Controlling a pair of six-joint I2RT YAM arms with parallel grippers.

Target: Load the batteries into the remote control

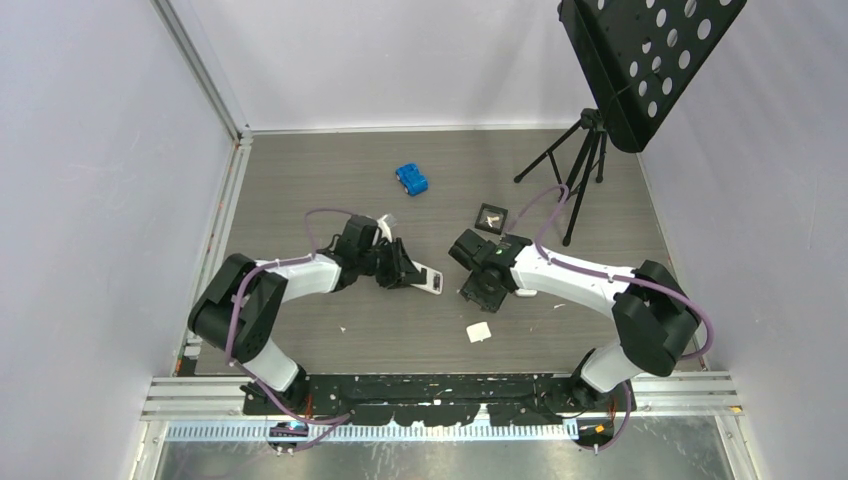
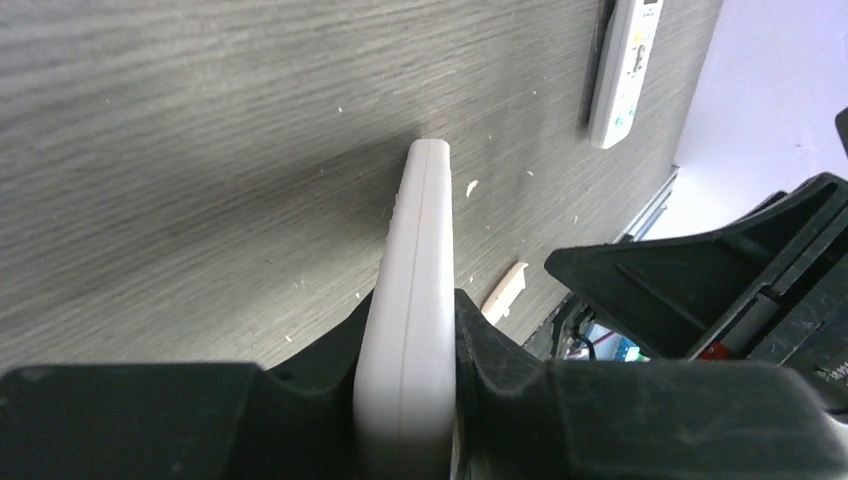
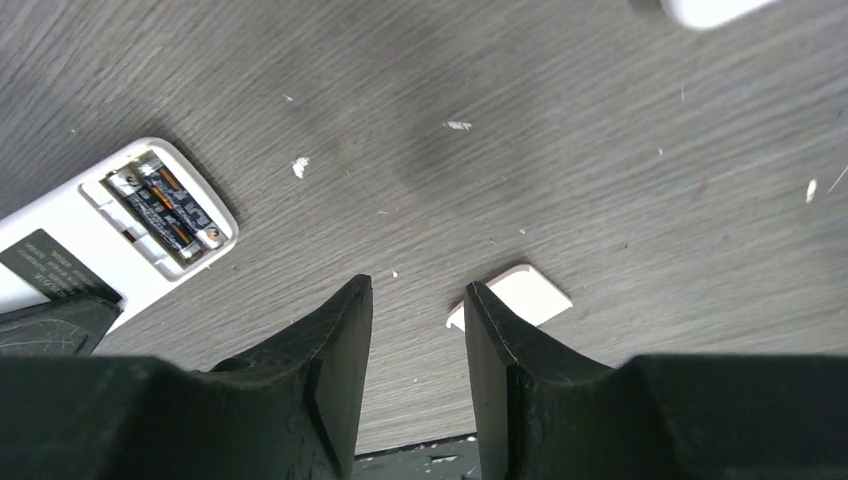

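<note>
The white remote control (image 3: 95,250) is held up off the table with its back up. Its battery slot is open and two dark batteries (image 3: 168,208) lie side by side in it. My left gripper (image 1: 405,270) is shut on the remote's edge, which the left wrist view shows edge-on between the fingers (image 2: 415,300). My right gripper (image 3: 415,300) is open and empty. It hovers low over bare table just right of the remote, and it shows in the top view (image 1: 476,296). A small white cover piece (image 3: 525,293) lies flat by its right fingertip.
A second white remote-like slab (image 2: 625,70) lies further off on the table. A blue block (image 1: 411,179) sits at the back. A small black square item (image 1: 491,217) and a tripod (image 1: 575,170) with a perforated black board stand at the back right.
</note>
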